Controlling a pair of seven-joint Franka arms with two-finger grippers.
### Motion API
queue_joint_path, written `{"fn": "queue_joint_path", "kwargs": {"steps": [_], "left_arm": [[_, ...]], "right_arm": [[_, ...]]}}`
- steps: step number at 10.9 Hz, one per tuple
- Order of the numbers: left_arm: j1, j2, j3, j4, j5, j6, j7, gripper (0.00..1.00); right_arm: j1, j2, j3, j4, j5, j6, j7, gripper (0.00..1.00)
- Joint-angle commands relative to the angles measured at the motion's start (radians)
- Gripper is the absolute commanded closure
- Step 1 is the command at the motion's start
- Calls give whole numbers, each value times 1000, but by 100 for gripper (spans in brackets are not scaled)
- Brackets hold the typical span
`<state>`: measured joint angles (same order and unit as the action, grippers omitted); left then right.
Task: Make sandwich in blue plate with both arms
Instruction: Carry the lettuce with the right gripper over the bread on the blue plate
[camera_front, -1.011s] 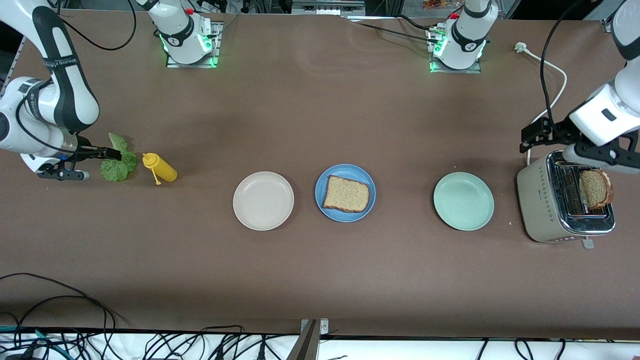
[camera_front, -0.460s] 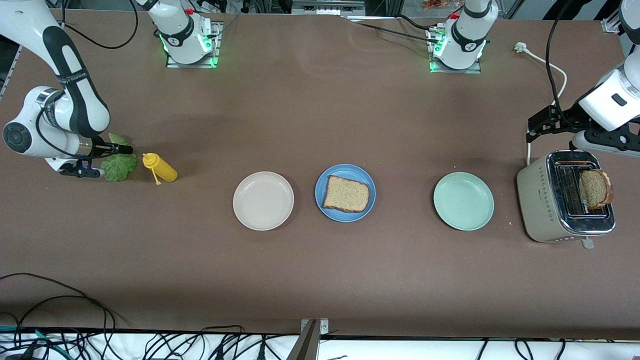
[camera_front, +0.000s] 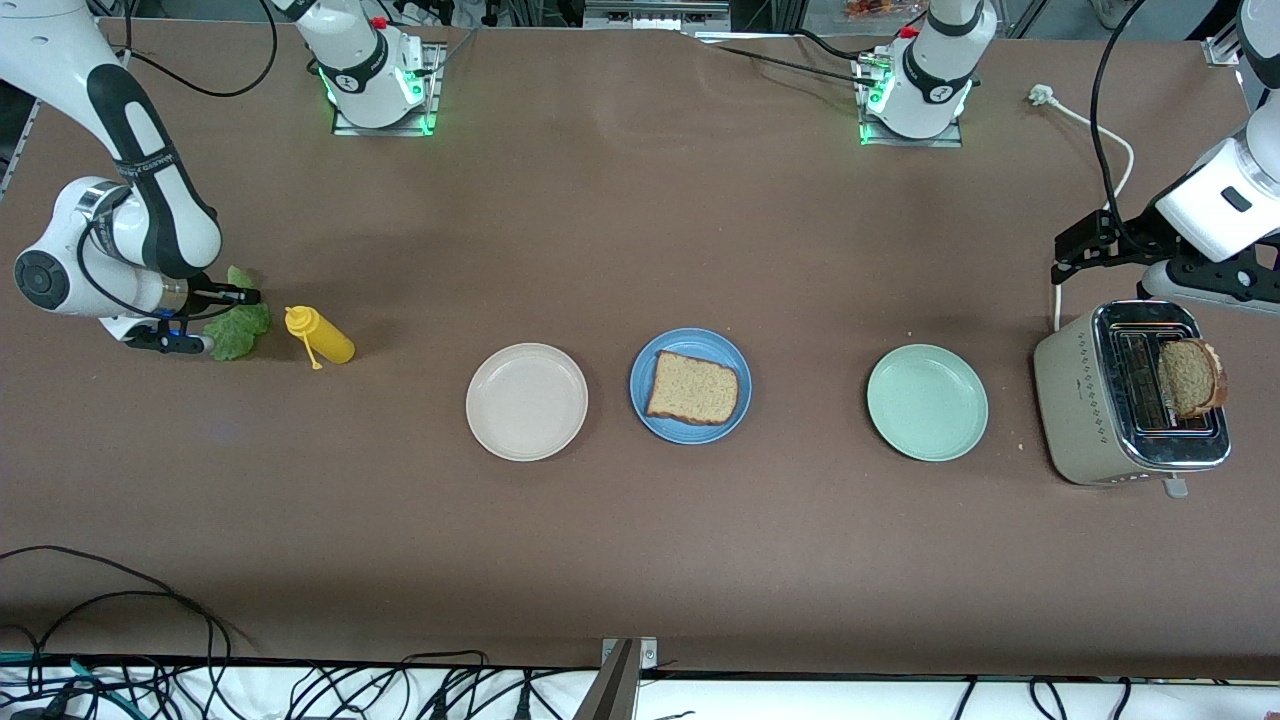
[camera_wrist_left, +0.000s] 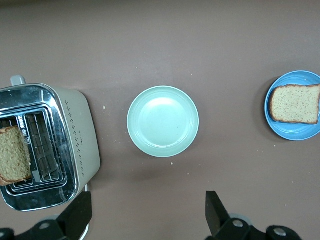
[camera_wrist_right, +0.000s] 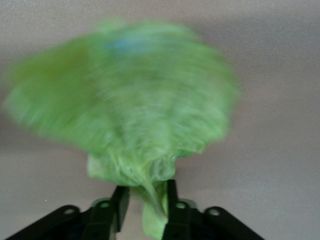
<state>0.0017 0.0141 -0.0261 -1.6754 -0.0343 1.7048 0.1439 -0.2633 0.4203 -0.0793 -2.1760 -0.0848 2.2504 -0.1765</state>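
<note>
At the frame's middle-left edge, my right gripper is closing around the lettuce leaf's stem, beside the yellow bottle. Upper right, my left gripper hangs open above the toaster. One bread slice lies on the blue plate, center frame.

Robotics lab bench, not a kitchen. Wide brown matte-covered table; two white arm bases bolted on metal plates with green indicator lights; loose black cables tangled along the table's near edge; beige-and-chrome toaster with its white plug lying unplugged on the table.
</note>
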Motion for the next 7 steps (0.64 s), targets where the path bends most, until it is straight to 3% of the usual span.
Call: {"fn": "queue_joint_path", "kwargs": {"steps": [1, 3, 7], "left_arm": [[1, -17, -2, 2, -7, -19, -7, 0], [1, -17, -3, 2, -7, -20, -6, 0], [0, -14, -5, 3, -7, -20, -1, 0]], "right_arm": [[-10, -17, 7, 2, -10, -26, -15, 100], [-5, -46, 18, 60, -9, -136, -3, 100], [-2, -127, 168, 305, -3, -545, 101, 100]]}}
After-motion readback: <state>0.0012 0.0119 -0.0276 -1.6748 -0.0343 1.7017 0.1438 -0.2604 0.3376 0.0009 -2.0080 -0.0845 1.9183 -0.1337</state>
